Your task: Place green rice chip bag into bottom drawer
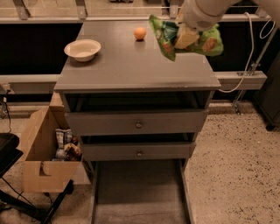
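Claw (186, 37) at the upper right, closed on the green rice chip bag (162, 39), holding it in the air above the right rear part of the surface (131, 65). Pale robot arm (205, 11) entering from the top right corner.

Nearest the camera, at the bottom: the bottom drawer (138, 192), pulled out, its flat grey floor bare between thin side rails. To its left on the ground, an open cardboard box (41, 144) with snack packets (65, 144) inside. To the right, speckled flooring (236, 175).

Above the bottom drawer, 2 grey drawer fronts, lower (113, 152) and upper (109, 124), each with 1 small round knob and a dark gap along its top.

Further back, on the grey surface: 1 white bowl (82, 49) at the left, 1 small orange fruit (139, 33) near the rear centre, just left of the hanging bag. Bag crumpled, bright green with orange-tan patches, clear of the surface and well apart from the bottom drawer.
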Tool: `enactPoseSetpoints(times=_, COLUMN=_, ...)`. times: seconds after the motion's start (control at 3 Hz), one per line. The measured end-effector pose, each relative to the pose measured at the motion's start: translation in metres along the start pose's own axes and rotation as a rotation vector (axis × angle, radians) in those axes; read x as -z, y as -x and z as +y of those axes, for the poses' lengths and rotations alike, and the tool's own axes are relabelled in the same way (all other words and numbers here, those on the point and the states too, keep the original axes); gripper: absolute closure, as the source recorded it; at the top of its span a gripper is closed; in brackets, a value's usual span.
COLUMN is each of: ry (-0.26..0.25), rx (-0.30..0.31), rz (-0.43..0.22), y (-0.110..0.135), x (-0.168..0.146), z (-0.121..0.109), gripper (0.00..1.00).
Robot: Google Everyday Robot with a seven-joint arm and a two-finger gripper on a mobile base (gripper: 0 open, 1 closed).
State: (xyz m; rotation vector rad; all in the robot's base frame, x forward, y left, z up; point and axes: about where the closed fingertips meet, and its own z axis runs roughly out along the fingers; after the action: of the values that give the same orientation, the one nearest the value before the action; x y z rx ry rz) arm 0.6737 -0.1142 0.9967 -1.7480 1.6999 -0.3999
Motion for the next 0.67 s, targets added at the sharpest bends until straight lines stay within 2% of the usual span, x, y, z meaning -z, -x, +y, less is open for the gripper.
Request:
enactPoseSetpoints(times=0.33, ry=-0.041, rx=-0.098, rz=0.03, y=-0.024, x=0.037, z=0.041, gripper=1.0)
enactPoseSetpoints(times=0.67, ry=-0.025, rx=-0.185, rz=0.008, y=-0.047, x=0.025, z=0.088, gripper=1.0)
